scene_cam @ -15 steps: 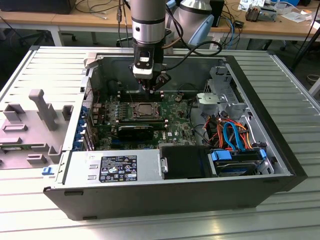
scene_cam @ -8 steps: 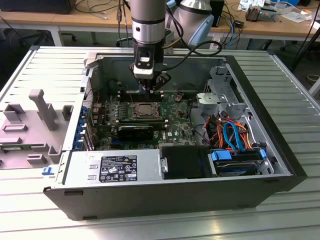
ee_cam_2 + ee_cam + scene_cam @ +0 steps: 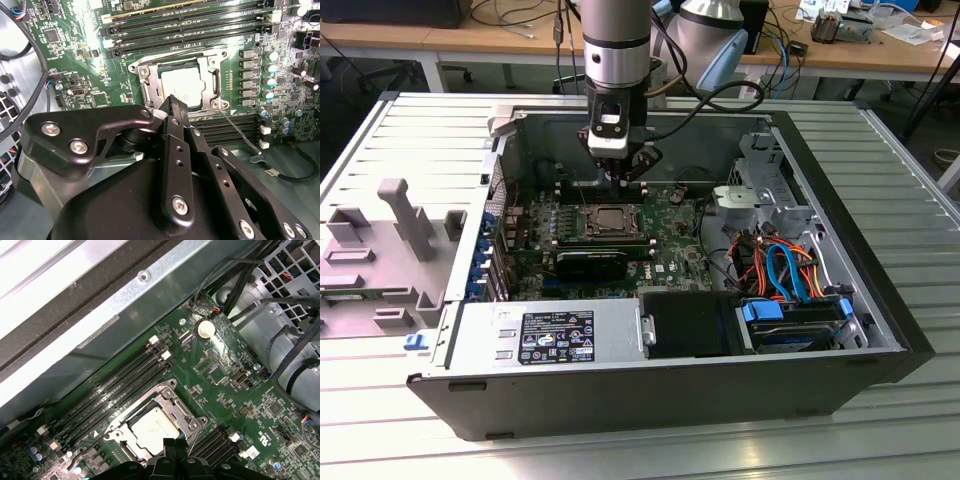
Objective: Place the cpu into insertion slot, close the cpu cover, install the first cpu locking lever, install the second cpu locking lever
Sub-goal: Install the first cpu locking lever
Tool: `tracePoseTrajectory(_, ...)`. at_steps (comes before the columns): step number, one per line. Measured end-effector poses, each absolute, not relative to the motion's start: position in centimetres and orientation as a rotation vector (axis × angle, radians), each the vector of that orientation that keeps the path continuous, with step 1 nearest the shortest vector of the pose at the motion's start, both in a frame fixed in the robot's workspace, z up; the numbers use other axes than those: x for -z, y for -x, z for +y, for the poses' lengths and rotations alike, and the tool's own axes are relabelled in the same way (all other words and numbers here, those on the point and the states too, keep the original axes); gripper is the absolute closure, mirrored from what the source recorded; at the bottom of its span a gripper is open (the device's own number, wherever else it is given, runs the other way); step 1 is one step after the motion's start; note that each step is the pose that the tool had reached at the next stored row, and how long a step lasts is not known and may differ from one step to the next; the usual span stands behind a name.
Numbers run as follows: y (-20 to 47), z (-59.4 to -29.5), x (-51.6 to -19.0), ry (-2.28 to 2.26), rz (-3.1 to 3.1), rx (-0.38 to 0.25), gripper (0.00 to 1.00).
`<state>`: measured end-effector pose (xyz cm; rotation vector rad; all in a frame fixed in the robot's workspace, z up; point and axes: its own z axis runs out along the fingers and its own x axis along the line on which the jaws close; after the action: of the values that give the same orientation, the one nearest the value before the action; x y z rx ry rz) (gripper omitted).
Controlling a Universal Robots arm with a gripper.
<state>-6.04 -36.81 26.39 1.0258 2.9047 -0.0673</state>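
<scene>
The cpu (image 3: 612, 217) lies in the insertion slot (image 3: 588, 222) on the green motherboard, and its silver top (image 3: 182, 85) shows through the window of the cpu cover (image 3: 145, 82), which lies flat over it. In the first wrist view the cpu (image 3: 154, 429) sits inside the same silver frame (image 3: 172, 397). A thin wire locking lever (image 3: 240, 131) runs out from one corner of the socket over the memory slots. My gripper (image 3: 623, 183) hangs just above the far edge of the socket, its black fingers pressed together with nothing between them, in both wrist views (image 3: 175, 102) (image 3: 175, 444).
The open computer case holds a power supply (image 3: 550, 335) in front, drive bays and coloured cables (image 3: 780, 270) on the exterior view's right. Long memory slots (image 3: 190, 32) flank the socket. The case wall (image 3: 100, 305) rises close behind. A grey fixture (image 3: 380, 240) lies beside the case.
</scene>
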Motion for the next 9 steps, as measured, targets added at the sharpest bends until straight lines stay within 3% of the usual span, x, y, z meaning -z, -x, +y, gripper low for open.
tracePoseTrajectory(9,6.04,-36.81,-26.38,-1.006,2.911,0.067,0.89)
